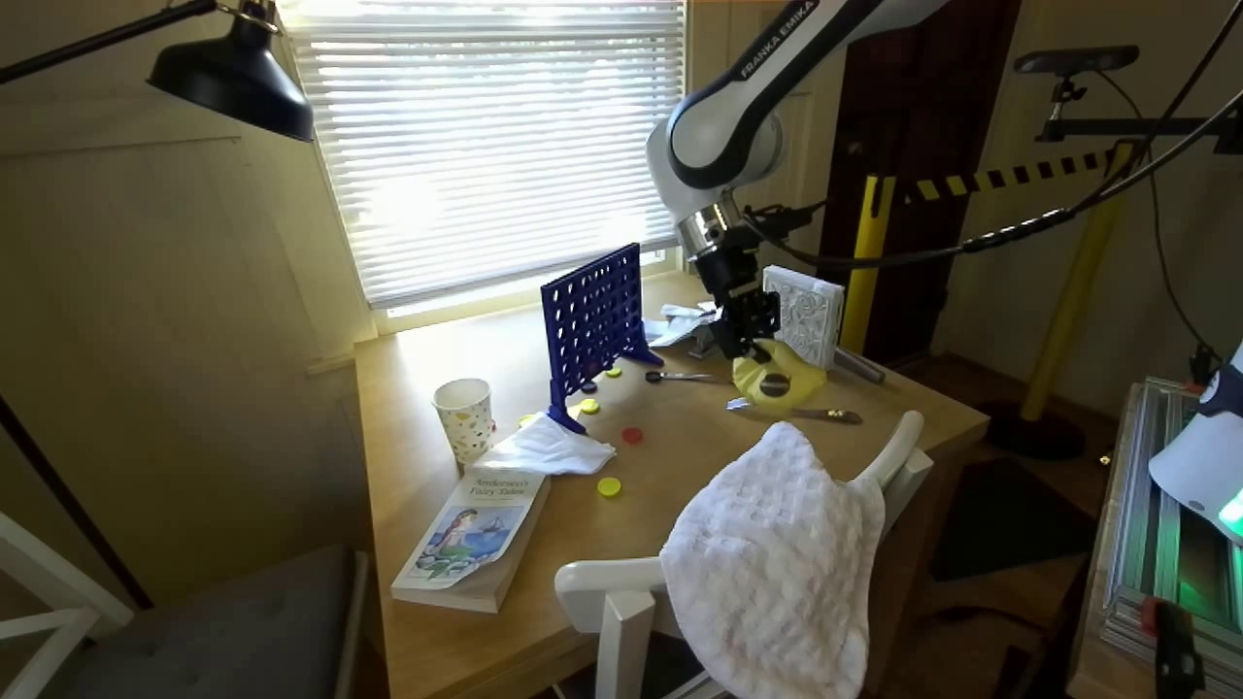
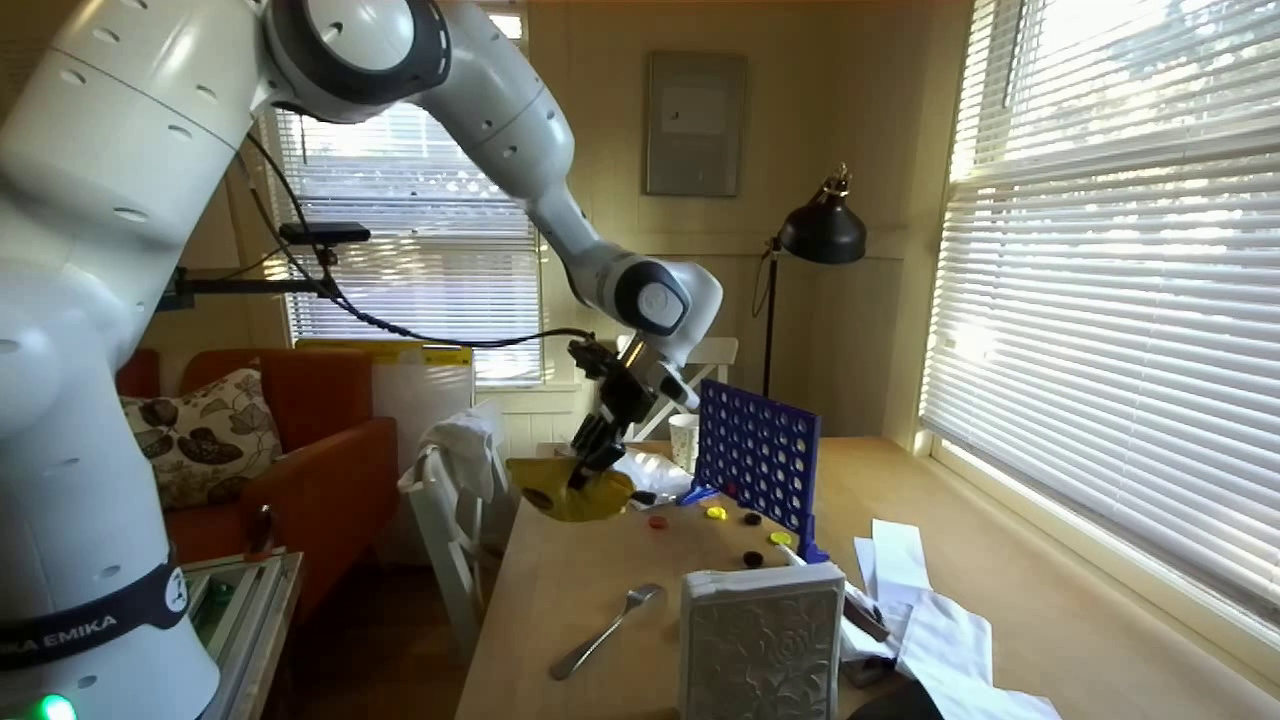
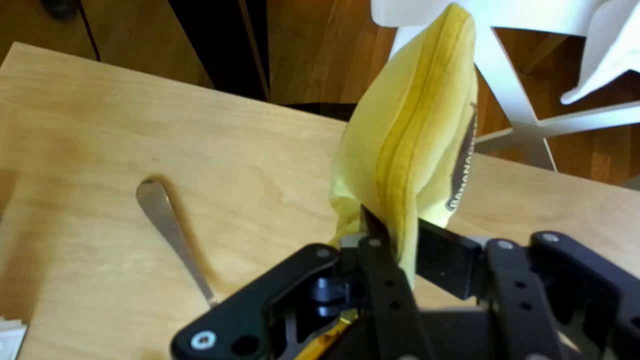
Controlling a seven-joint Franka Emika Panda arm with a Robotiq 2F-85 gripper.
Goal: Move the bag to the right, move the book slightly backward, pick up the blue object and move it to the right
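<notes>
By my read, step one: the gripper (image 3: 400, 242) is pinched on one end of the yellow Bananagrams bag (image 3: 407, 130), which looks airborne, right of the dark-blue four-in-a-row grid (image 1: 595, 320) in an exterior view. Grid stands upright; Andersen's Fairy Tales paperback (image 1: 473, 539) lies front-left of it, same view. Next should be: lower the bag well right of the grid, clear of the fork (image 2: 602, 632), let go, then go for the paperback.
</notes>
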